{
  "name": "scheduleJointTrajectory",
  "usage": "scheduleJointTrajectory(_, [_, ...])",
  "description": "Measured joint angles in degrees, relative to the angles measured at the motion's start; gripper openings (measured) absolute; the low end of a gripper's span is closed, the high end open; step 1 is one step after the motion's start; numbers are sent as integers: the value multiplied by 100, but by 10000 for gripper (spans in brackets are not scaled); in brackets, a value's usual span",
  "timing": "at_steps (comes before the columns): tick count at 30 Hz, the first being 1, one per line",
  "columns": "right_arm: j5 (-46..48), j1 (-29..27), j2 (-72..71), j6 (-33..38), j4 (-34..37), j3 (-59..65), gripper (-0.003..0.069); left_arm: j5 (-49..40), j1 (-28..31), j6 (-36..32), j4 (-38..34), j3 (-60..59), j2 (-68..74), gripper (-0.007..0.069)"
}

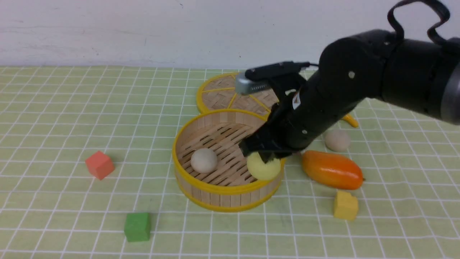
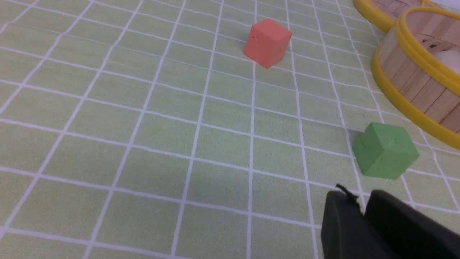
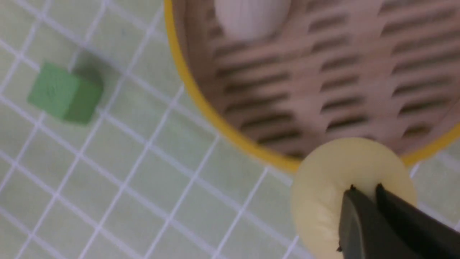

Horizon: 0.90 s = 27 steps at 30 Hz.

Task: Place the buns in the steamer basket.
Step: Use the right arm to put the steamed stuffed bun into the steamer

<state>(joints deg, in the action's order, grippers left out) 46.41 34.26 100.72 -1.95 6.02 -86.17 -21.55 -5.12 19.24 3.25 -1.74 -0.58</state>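
The steamer basket [image 1: 201, 188] stands mid-table; its rim shows in the right wrist view [image 3: 201, 104] and the left wrist view [image 2: 413, 54]. One beige bun [image 1: 203, 160] lies on its slatted floor, also in the right wrist view [image 3: 251, 14]. My right gripper [image 1: 267, 156] is shut on the pale yellow bun [image 1: 264, 169], pinching it [image 3: 334, 187] above the basket's near right rim. The other beige bun [image 1: 337, 140] lies on the cloth right of the basket. My left gripper [image 2: 361, 205] is part open and empty, low over the cloth near the green cube.
A flat woven lid [image 1: 222, 95] lies behind the basket. An orange mango [image 1: 332, 170], a banana tip [image 1: 350, 120] and a yellow cube [image 1: 345, 205] are to the right. A red cube [image 1: 99, 164] and green cube [image 1: 137, 226] are to the left.
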Motion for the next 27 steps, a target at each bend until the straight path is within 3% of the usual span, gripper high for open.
scheduleJointTrajectory(10, [-643, 0, 1041, -35, -478, -305, 5, 0, 0, 0, 0, 0, 0, 103])
scheduleJointTrajectory(16, [-846, 0, 1454, -335, -513, -305, 67, 0, 0, 0, 0, 0, 0, 110])
scheduleJointTrajectory(27, [-672, -11, 1227, -520, -346, -413, 458, 0, 0, 0, 0, 0, 0, 120])
